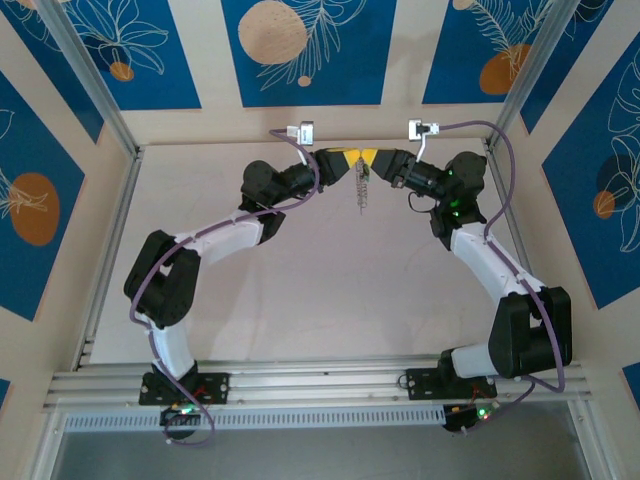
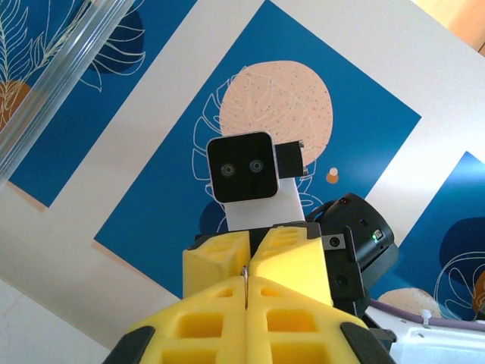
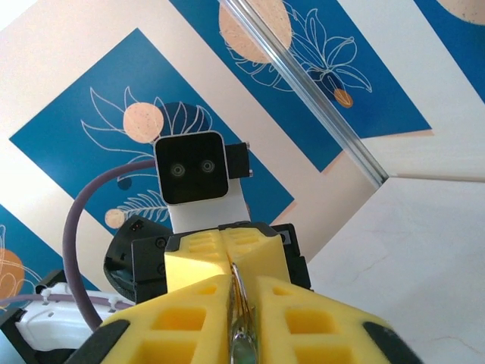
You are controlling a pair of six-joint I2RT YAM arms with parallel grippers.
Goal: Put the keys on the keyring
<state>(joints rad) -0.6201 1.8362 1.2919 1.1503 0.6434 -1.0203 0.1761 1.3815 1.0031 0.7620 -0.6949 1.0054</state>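
Note:
My two grippers meet tip to tip above the far middle of the table. The left gripper is shut on a thin silvery sliver, seemingly the key seen edge-on; its green head shows just below the yellow pads. The right gripper is closing on the keyring, whose curved grey wire rises out of its pads. Under the joined tips a string of small silvery pieces hangs down towards the table.
The white table lies below, fenced by aluminium posts and patterned blue walls. Both arms arch in from the near edge. Each wrist camera faces the other one closely.

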